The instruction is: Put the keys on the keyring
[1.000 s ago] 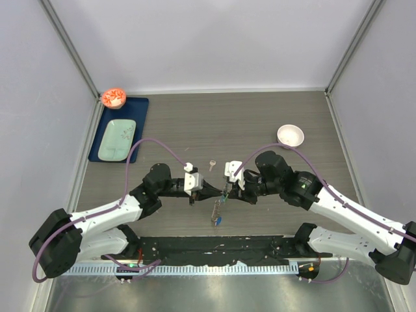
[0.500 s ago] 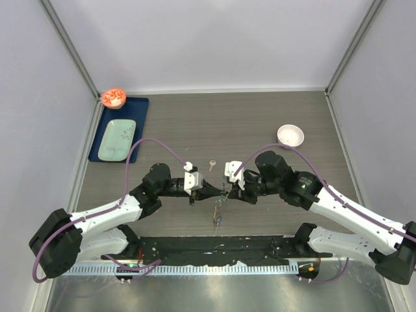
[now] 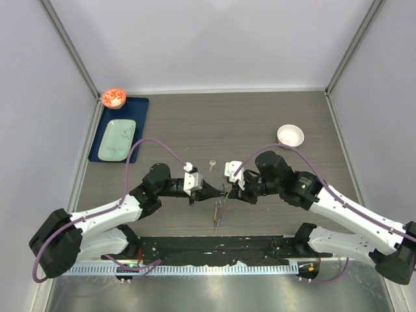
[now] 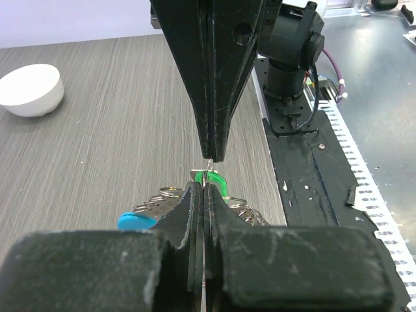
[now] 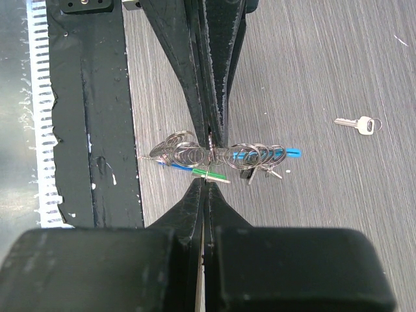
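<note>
My two grippers meet tip to tip over the table's near middle. The left gripper is shut on a ring of the keyring, whose chain and light-blue strap hang below it. The strap also shows in the left wrist view. The right gripper is shut on the green-headed key, held edge-on against the rings. The plain silver key lies loose on the table just beyond the grippers.
A white bowl stands at the right rear. A dark blue tray with a pale green plate and a bowl of orange pieces sit at the left rear. The black base rail runs along the near edge.
The hanging chain has swung slightly and its blue tag shows less. Both grippers stay shut and nearly still, tip to tip.
</note>
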